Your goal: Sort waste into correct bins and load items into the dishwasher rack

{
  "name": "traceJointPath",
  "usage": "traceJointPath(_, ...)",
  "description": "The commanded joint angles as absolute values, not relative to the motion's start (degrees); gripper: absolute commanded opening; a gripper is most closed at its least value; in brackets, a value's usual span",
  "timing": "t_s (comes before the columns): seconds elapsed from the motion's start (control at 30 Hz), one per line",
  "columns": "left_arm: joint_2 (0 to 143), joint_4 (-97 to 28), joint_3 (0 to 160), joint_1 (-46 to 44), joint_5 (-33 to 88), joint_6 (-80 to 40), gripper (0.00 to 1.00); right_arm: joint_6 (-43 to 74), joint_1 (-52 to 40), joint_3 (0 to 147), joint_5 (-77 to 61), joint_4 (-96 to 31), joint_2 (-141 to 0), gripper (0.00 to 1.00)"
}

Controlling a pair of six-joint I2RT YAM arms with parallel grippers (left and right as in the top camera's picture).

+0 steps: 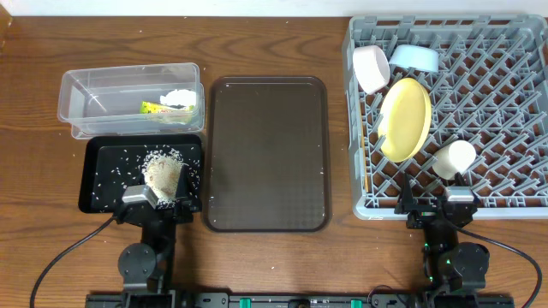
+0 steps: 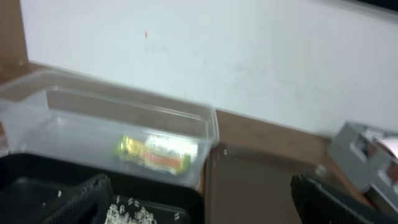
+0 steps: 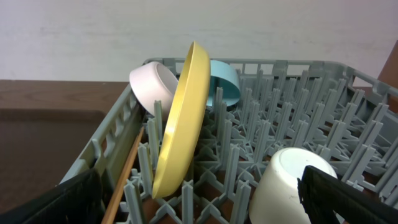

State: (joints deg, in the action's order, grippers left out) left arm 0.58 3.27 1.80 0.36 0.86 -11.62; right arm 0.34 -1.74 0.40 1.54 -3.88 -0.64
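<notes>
The clear tub [image 1: 86, 94] holds the green-yellow wrapper [image 1: 161, 108] and the white tissue [image 1: 180, 97]. The wrapper also shows in the left wrist view [image 2: 155, 154]. The black tray [image 1: 107, 175] holds a heap of rice [image 1: 163, 168] and scattered grains. The grey rack [image 1: 505, 111] holds the white bowl [image 1: 371, 68], the blue bowl [image 1: 415, 58], the yellow plate [image 1: 405, 120] on edge and the pale cup [image 1: 454, 159] upside down. A chopstick [image 3: 127, 168] lies along the rack's left wall. My left gripper [image 2: 205, 208] is open and empty at the tray's front edge. My right gripper [image 3: 202, 205] is open and empty at the rack's front edge.
A large dark brown serving tray [image 1: 267, 154] lies between the bins and the rack. A few grains lie on it near its left edge. Both arm bases and their cables sit at the table's front edge.
</notes>
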Motion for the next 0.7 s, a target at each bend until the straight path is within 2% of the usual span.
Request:
traceJointPath(0.0, 0.10, 3.27, 0.23, 0.45, -1.13, -9.21, 0.94, -0.49, -1.41, 0.32, 2.13, -4.08, -0.38, 0.99)
traceJointPath(0.2, 0.19, -4.14, 0.25, 0.45, -0.47, -9.23, 0.94, -0.49, -1.41, 0.32, 2.13, -4.08, -0.38, 0.99)
traceJointPath(0.67, 0.60, -4.19, 0.25, 0.45, -0.49, -9.23, 0.94, -0.49, -1.41, 0.32, 2.13, -4.08, -0.38, 0.99)
